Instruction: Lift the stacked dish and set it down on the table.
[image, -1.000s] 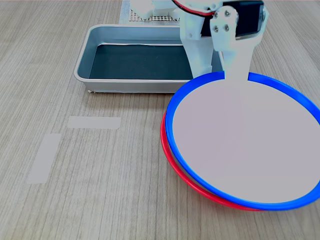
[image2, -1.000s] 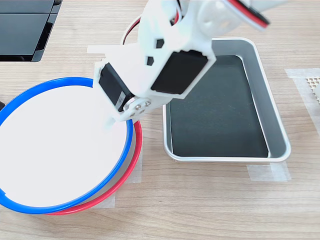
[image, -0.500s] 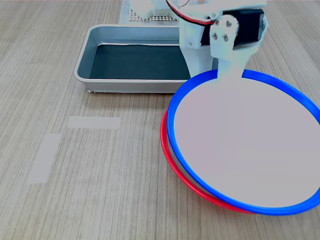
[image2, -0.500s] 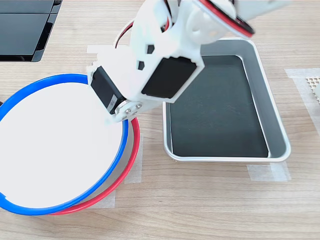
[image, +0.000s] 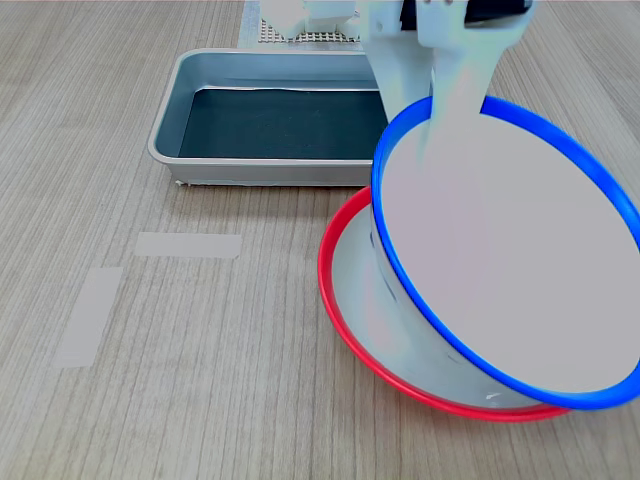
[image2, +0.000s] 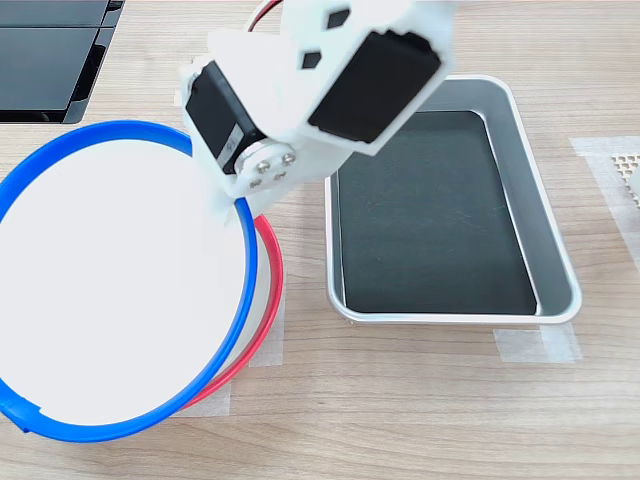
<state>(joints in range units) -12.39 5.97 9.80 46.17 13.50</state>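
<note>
Blue plate (image: 510, 260): big, round and white with a bright blue rim; it fills the right side of the first exterior view and the lower left of the second exterior view (image2: 120, 300); it is tipped up, its far edge lifted, its low edge still inside the red plate
Red plate (image: 345, 300): same size, red rim, lying flat on the tabletop under the blue one
End effector (image: 445, 100): white, at the top of the first exterior view, clamped on the blue plate's far rim; one flat finger lies on the plate's face
Tray (image: 175, 100): grey metal with a dark bottom, upper left of the first exterior view
Tabletop (image: 200, 380): pale wood grain with pale tape strips (image: 188, 244)
Writing: no words or brand names can be read
</note>
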